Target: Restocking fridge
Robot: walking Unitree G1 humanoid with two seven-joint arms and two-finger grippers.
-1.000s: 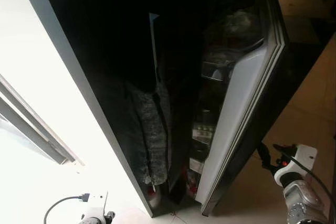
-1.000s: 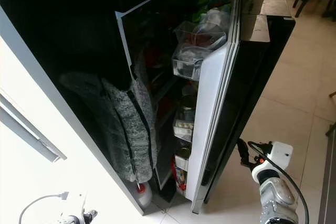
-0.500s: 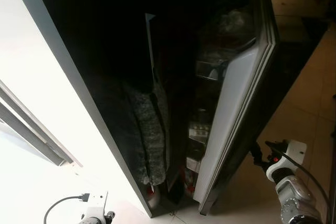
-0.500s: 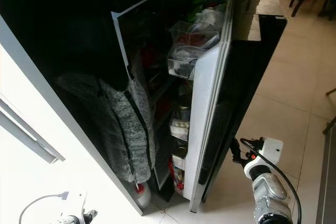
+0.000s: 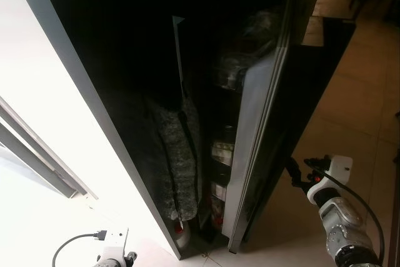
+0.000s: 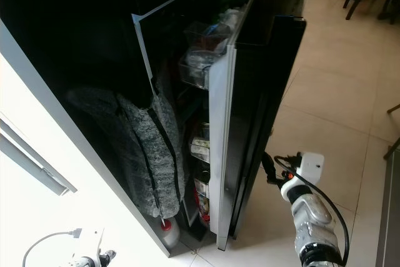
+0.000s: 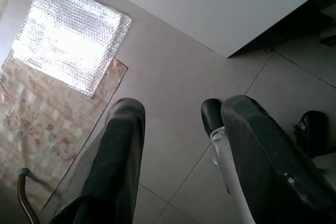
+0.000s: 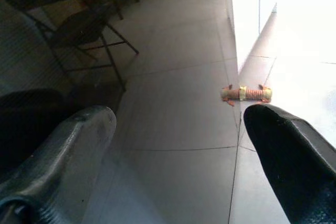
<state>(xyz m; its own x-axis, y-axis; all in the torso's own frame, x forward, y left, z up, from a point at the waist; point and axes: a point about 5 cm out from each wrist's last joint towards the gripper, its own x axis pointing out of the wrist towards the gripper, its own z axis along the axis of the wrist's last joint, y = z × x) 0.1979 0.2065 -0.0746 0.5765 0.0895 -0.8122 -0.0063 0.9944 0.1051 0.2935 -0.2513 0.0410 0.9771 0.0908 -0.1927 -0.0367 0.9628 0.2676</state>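
We see a glossy black fridge door (image 6: 250, 123) with a smooth white inner lining, clear plastic door bins (image 6: 197, 60), smooth pale floor tiles (image 6: 337, 110), crinkled silvery bubble foil (image 7: 68, 35) and matt black rubbery fingers (image 8: 63, 150).

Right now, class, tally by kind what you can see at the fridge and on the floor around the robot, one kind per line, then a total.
Fridge doors: 1
Clear bubble-wrap bundles: 1
White bottles with a red cap: 1
Robot grippers: 2, the left gripper and the right gripper
Silver bubble-foil sheets: 1
Small orange rolls on the floor: 1
Total: 7
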